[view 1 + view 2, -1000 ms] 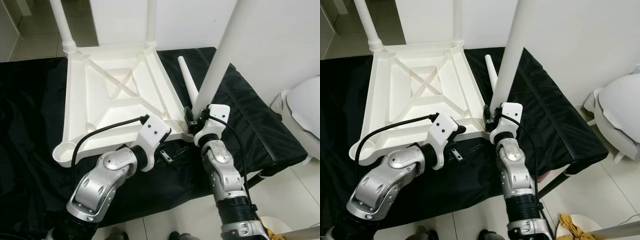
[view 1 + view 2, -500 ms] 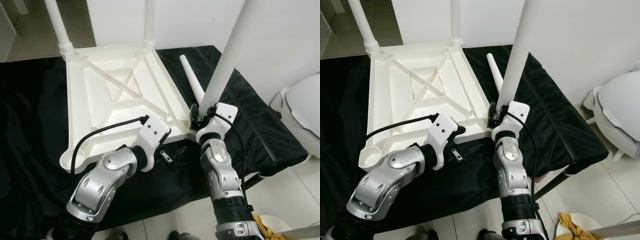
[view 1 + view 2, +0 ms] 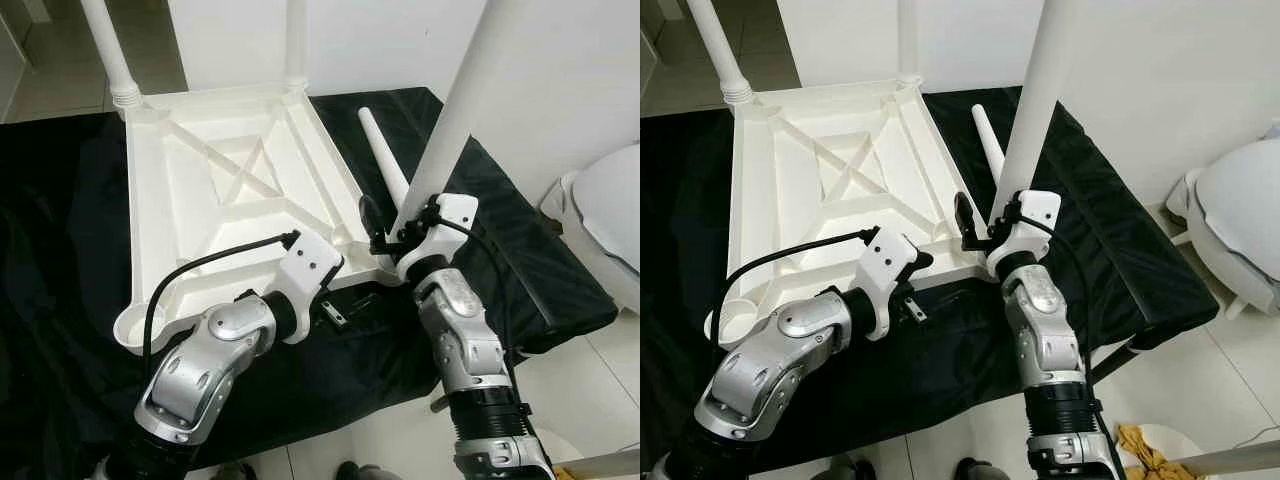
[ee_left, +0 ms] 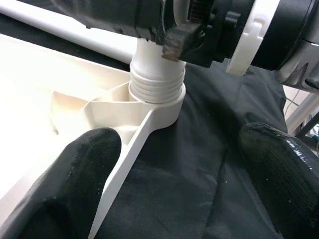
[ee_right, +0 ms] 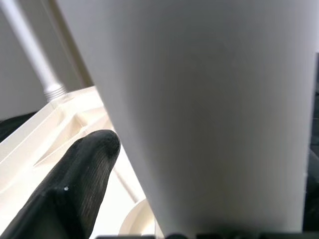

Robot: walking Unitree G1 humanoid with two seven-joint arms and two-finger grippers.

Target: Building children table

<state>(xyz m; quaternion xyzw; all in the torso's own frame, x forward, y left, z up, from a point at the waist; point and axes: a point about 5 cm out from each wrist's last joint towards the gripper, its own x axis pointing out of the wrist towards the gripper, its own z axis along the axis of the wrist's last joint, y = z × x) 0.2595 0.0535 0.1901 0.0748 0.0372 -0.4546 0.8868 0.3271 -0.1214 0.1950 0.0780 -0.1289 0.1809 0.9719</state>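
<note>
Left tool (image 4: 174, 184) with fingers spread; right tool (image 3: 392, 232) likewise parted, arm raised

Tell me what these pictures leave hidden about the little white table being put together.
- Tops of the three upright table legs: cut off by the upper edge of both eye views.
- Near right corner socket: covered in the eye views by the right hand; the left wrist view shows it.
- Right hand's far finger: hidden behind the leg in the right wrist view.
- Left hand: its fingertips lost against the black cloth in the eye views.

Head stereo looks down; wrist cameras close on leg (image 4: 157, 74).
</note>
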